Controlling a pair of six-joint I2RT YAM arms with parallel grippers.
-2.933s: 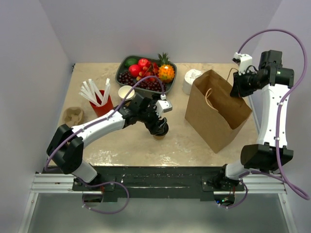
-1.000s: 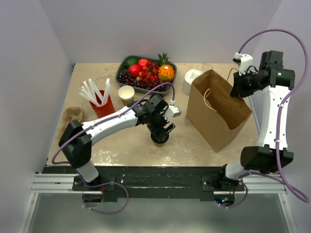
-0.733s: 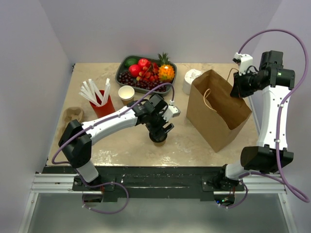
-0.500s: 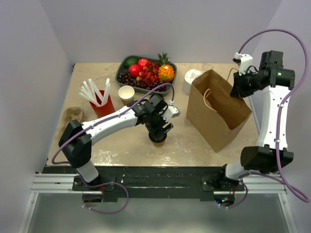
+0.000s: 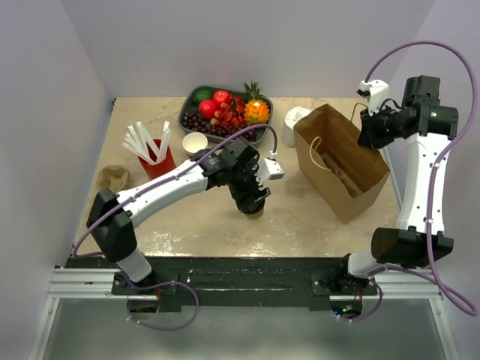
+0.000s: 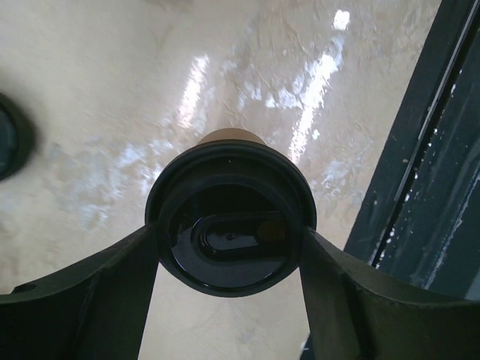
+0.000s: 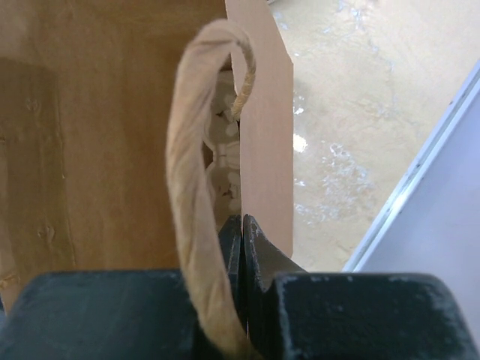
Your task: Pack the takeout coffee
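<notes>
Centre of overhead view: left gripper (image 6: 229,234) grasps takeout coffee (image 6: 225,184) by black lid (image 6: 229,225), both fingers (image 6: 97,292) against rim. Kraft body mostly hidden; contact of base with table (image 5: 202,225) cannot be told. Dark object (image 6: 11,135) at left edge of wrist view, cut off, unidentifiable. Paper bag (image 5: 341,161) right of centre, mouth open, apart from cup; right gripper (image 7: 241,236) clamped on its rim beside twine handle (image 7: 195,187).

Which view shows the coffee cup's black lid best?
Left wrist: the lid is centred in the frame, seen from above, clamped in the left gripper. Top external shows only a sliver of cup under the gripper. Right wrist shows only the paper bag.
</notes>
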